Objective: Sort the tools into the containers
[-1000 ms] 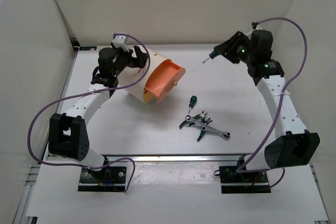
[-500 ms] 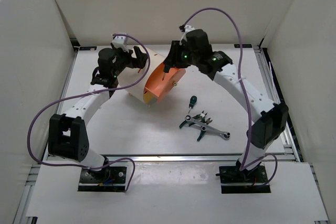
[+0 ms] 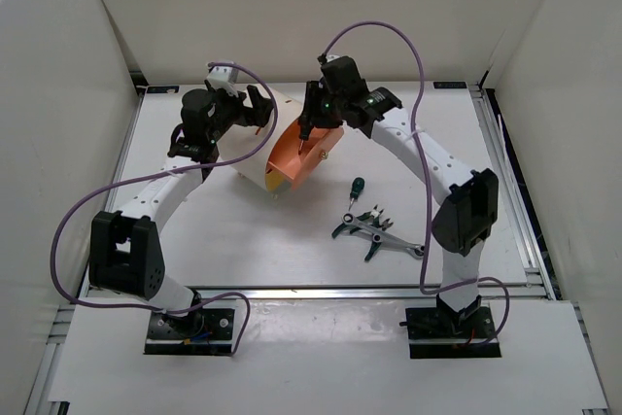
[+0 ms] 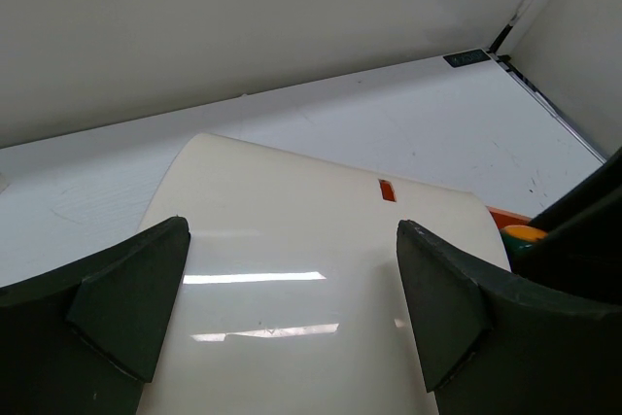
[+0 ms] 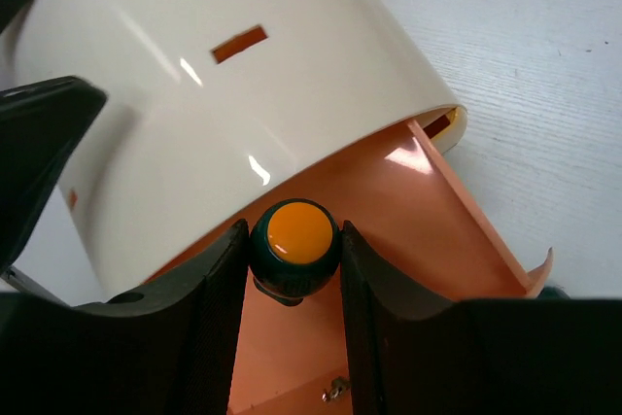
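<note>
the right end effector (image 5: pixel 293 259) grips a green-handled screwdriver (image 5: pixel 294 238) over the open orange drawer (image 5: pixel 428 216). the left end effector (image 4: pixel 292 240) stands wide open across the cream drum (image 4: pixel 321 211).

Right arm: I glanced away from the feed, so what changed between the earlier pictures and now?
The right end effector, shut on a green round-headed tool, swung left from the far right of the table to over the open orange drawer of the drum. Unchanged: the left end effector, open over the drum, and the loose tools.
</note>
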Motion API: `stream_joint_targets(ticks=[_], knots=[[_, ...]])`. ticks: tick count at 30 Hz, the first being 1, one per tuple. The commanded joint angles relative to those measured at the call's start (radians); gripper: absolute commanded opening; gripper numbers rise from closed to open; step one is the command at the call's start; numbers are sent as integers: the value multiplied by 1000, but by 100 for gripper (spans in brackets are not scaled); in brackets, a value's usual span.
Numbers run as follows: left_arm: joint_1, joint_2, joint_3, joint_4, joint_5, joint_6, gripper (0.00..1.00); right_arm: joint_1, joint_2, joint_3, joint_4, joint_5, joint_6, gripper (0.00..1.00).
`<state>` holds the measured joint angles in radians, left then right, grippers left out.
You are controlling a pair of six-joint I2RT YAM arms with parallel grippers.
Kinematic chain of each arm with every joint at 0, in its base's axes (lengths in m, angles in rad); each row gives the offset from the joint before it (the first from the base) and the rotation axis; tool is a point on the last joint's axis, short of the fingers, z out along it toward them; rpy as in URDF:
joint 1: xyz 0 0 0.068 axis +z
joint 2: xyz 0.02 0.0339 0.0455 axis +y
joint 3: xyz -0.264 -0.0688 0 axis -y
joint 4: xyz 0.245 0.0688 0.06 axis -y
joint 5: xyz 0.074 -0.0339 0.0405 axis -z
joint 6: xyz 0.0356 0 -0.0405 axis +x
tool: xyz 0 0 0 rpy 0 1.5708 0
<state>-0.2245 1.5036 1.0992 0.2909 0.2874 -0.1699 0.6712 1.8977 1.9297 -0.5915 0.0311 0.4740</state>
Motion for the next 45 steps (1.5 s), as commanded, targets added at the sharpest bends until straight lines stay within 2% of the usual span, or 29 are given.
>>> stream_joint_targets(ticks=[1,2,4,5,10,11,15,17,19,24,27,31,45], knots=[[4,0,-38,-136,1,-26,99,-9,23,77,-34,3,29,21],[4,0,-35,-134,-2,-26,99,-10,35,92,-40,3,29,28],[4,3,-39,-136,1,-26,99,-9,38,95,-47,-3,20,36],[4,0,-39,-136,1,-26,99,-9,35,92,-41,-14,14,45],[4,6,-44,-134,4,-29,99,-27,26,110,-47,-43,2,64],[2,0,-45,-134,1,-29,99,-33,21,126,-53,-43,-5,73],[2,-9,-47,-137,-5,-20,99,-76,-32,178,-77,-31,-44,80],[5,-19,-47,-144,-11,-20,99,-117,-115,135,-71,48,-44,85],[4,-25,-51,-142,-14,-20,99,-186,-179,16,-47,88,-54,89],[4,-40,-56,-142,-24,-20,99,-297,-272,-290,-80,73,-51,86],[4,-49,-68,-139,-24,-26,99,-297,-302,-499,-10,73,-35,84],[1,-68,-91,-125,-30,-31,99,-297,-287,-650,113,24,-20,80],[2,-62,-102,-125,-39,-31,99,-297,4,-607,242,-120,41,72]])
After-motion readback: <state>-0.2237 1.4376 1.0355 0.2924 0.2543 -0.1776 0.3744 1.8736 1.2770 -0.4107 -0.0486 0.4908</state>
